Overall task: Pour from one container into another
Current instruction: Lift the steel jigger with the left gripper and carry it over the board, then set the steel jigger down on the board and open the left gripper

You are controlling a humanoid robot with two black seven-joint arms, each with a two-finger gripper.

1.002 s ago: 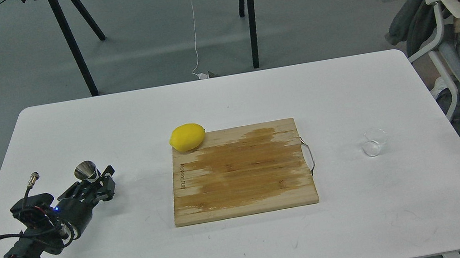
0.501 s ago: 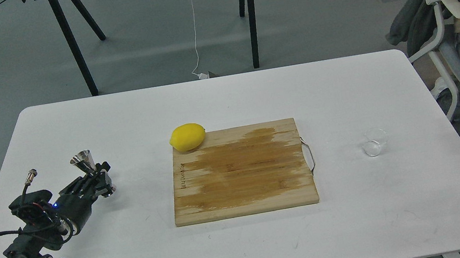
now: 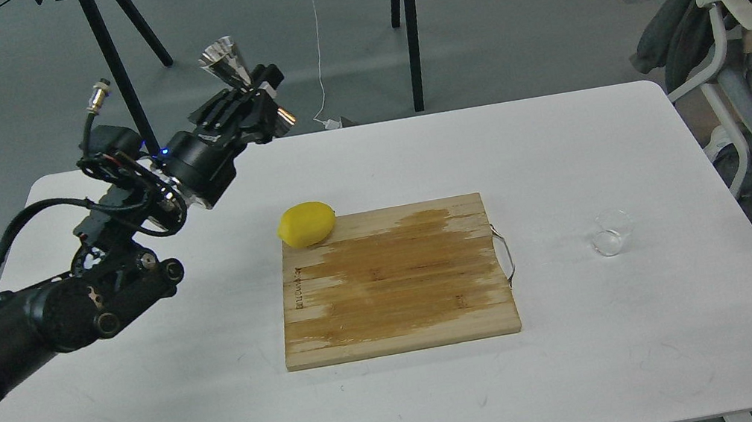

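1. Gripping the steel jigger (image 3: 240,81) at its waist, the left end effector (image 3: 258,101) is closed on it, raised above the counter's (image 3: 406,402) far-left part, the jigger tilted.
2. Well apart, the clear glass cup (image 3: 611,232) stands on the counter's right side, beyond the wooden cutting board (image 3: 394,280).
3. A lemon (image 3: 306,224) touches the board's far-left corner.
4. Writing is burned along the board's left edge, too small to read.

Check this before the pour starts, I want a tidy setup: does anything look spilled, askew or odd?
The cutting board has a broad darker patch, possibly wet or stained. The lemon overhangs its far left corner. The left gripper holds the jigger tilted, high above the table. The glass cup stands upright, alone.
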